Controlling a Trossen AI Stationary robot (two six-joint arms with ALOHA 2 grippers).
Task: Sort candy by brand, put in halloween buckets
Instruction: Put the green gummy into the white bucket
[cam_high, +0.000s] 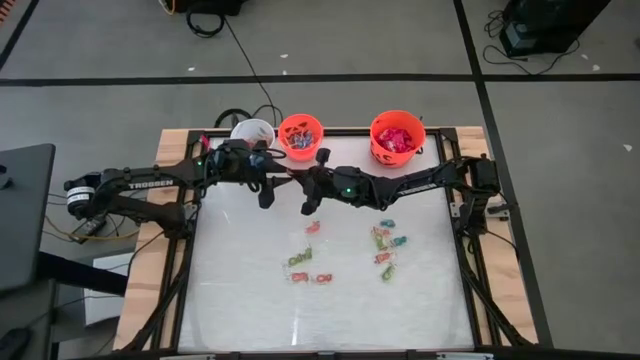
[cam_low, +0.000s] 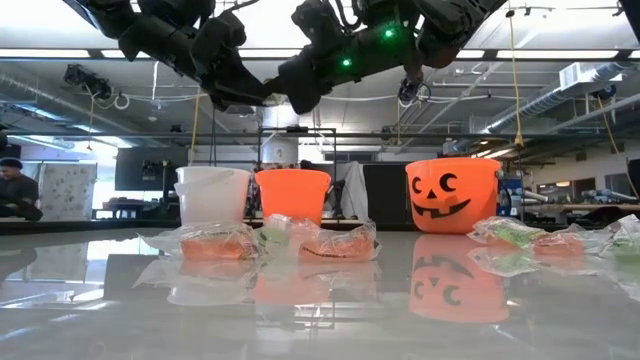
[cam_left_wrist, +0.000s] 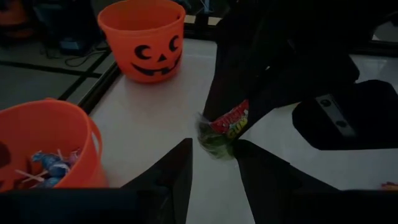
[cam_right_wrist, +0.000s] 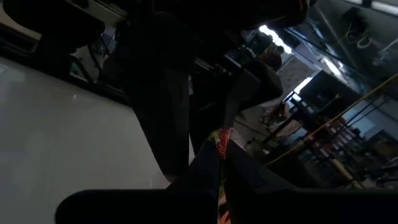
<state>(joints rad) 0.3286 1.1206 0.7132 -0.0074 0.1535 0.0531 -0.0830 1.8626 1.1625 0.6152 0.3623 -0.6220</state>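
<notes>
- Left gripper: above the table's far edge, near the small orange bucket; fingers spread, nothing between them. A green candy with a red label hangs just ahead of their tips.
- Right gripper: just beside the left one, jaws clenched on that green candy, which hangs clear of the table.
- White bucket: far left of the row; contents cannot be told.
- Small orange bucket: beside the white one; holds lollipops and small blue-wrapped pieces.
- Large orange bucket: far right, jack-o'-lantern face; holds pink and red pieces.
- Loose candy: two clusters mid-table, one left of centre, one right, well apart from the buckets.
</notes>
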